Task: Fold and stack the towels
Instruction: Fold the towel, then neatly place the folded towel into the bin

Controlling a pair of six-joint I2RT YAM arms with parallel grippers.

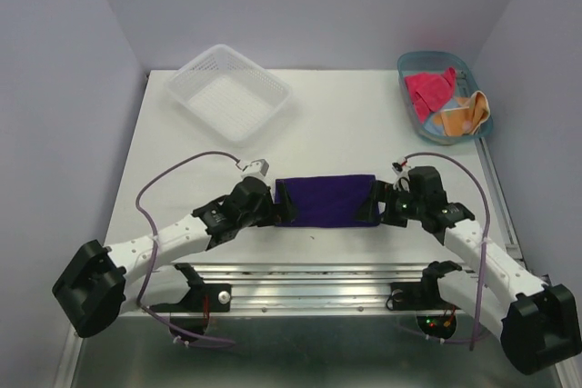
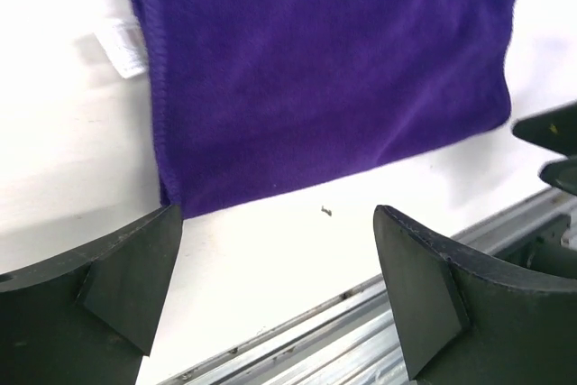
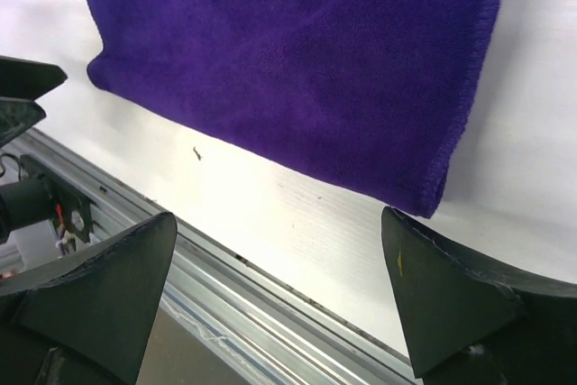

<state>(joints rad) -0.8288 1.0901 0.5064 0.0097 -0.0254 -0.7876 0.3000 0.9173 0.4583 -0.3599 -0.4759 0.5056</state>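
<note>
A dark purple towel (image 1: pixel 327 200) lies flat on the white table as a folded rectangle, also filling the left wrist view (image 2: pixel 325 69) and the right wrist view (image 3: pixel 297 60). My left gripper (image 1: pixel 280 203) stands open at its left edge, my right gripper (image 1: pixel 380 203) open at its right edge; neither holds anything. Both wrist views show bare table between the fingers, at the left gripper (image 2: pixel 275 290) and the right gripper (image 3: pixel 279 299). A pink-red towel (image 1: pixel 429 88) and an orange towel (image 1: pixel 463 115) lie crumpled in the teal tub (image 1: pixel 409 67) at the back right.
A white mesh basket (image 1: pixel 227 92) sits tilted at the back left. The table's metal front rail (image 1: pixel 314 274) runs just below the purple towel. A white label (image 2: pixel 122 45) sticks out at the towel's left edge.
</note>
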